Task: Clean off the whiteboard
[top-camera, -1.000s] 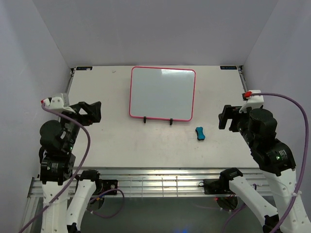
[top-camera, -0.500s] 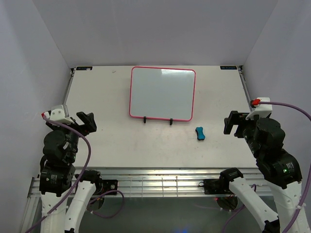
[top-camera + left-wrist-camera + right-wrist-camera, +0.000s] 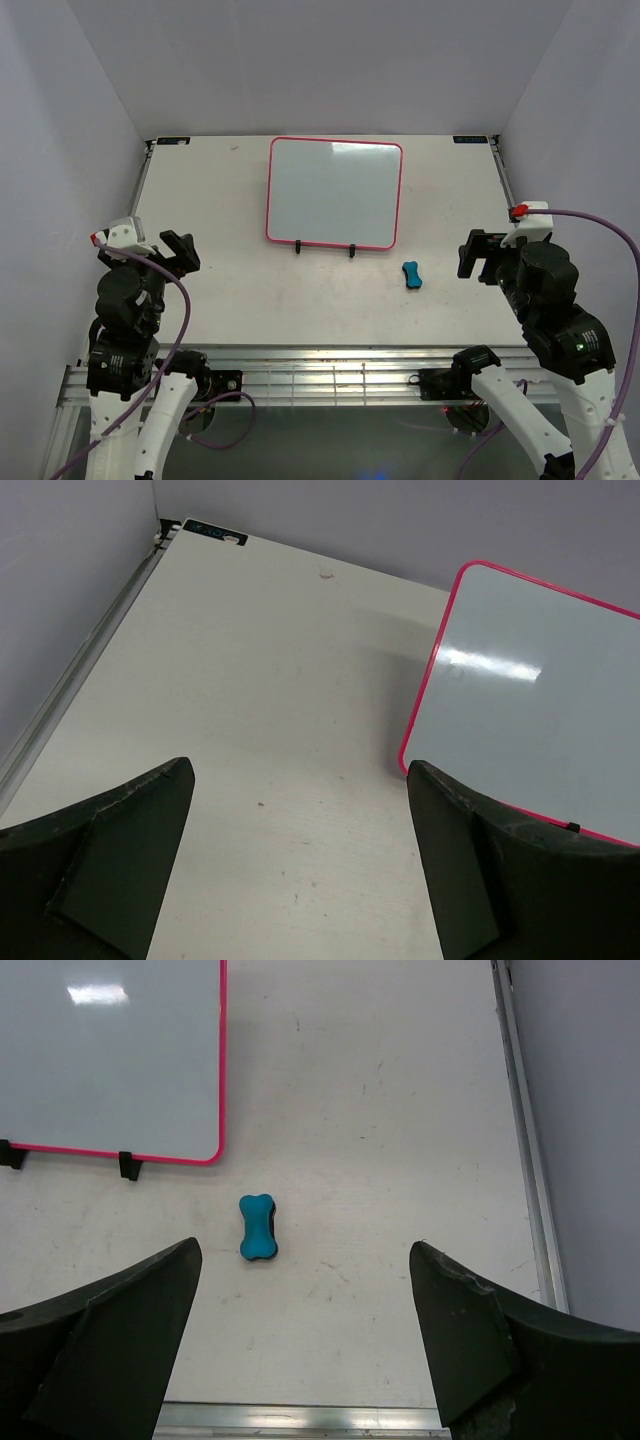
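Observation:
The whiteboard [image 3: 334,192], glossy white in a pink-red frame, leans on a thin black wire stand [image 3: 324,246] at the table's back middle; its face shows no marks. It also appears in the left wrist view [image 3: 530,720] and the right wrist view [image 3: 110,1055]. A small blue bone-shaped eraser [image 3: 411,274] lies on the table just right of the stand, seen from the right wrist too [image 3: 258,1227]. My left gripper [image 3: 178,252] hangs open over the near left, holding nothing. At the near right my right gripper [image 3: 476,254] is open and empty, right of the eraser.
A metal rail [image 3: 330,358] runs along the table's near edge. Purple-grey walls [image 3: 60,120] close in the left, back and right sides. A raised strip [image 3: 525,1160] borders the table's right edge.
Both arms have drawn back toward the near edge from a second ago, then almost stopped. The whiteboard and eraser have not moved.

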